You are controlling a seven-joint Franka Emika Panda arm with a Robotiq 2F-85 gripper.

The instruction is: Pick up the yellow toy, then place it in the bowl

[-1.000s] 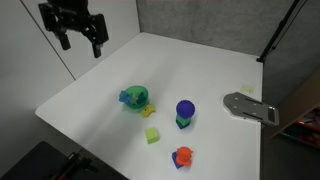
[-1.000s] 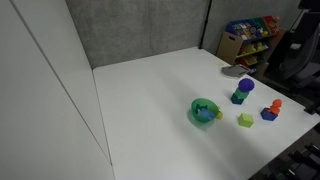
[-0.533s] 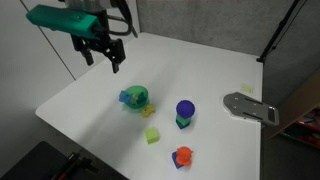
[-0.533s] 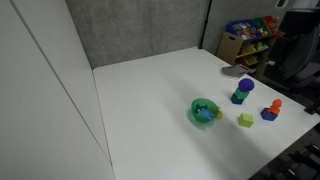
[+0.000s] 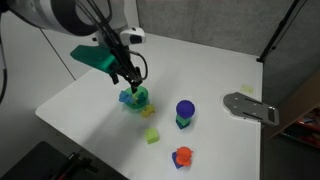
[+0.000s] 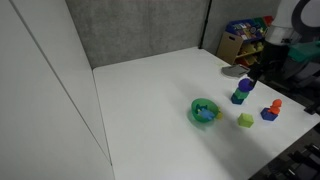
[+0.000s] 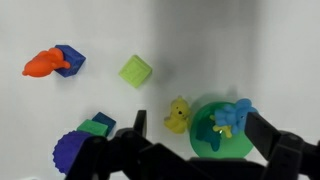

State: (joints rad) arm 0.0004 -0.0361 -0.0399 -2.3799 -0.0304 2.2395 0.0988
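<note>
On the far left of your wrist view, the orange-red toy point(image 7: 42, 63) sits on top of a small blue block point(image 7: 70, 58). Down in the bottom left corner you can see part of the purple ball point(image 7: 70, 150) and its green base point(image 7: 97, 125). A bit to the right and higher up is the yellow-green cube point(image 7: 135, 70), all by itself. Next comes the yellow toy point(image 7: 178, 115). It lies on the desk, not in the bowl. It is right by the left side of the bowl point(image 7: 205, 145), but you cannot tell if it touches the rim. The bowl is green and has a blue piece point(image 7: 232, 118) inside it. Your tool point(image 7: 196, 122) is spread wide and has nothing in it. One dark finger point(image 7: 128, 140) is left of the yellow toy, and the other is on the right side of the bowl. In an exterior view, the tool point(image 5: 131, 78) hangs high above the bowl point(image 5: 135, 98). The yellow toy point(image 5: 149, 111) is just beside the bowl there too. Far to the right on the desk lies a flat grey metal thing point(image 5: 250, 107), well apart from the toys.
</note>
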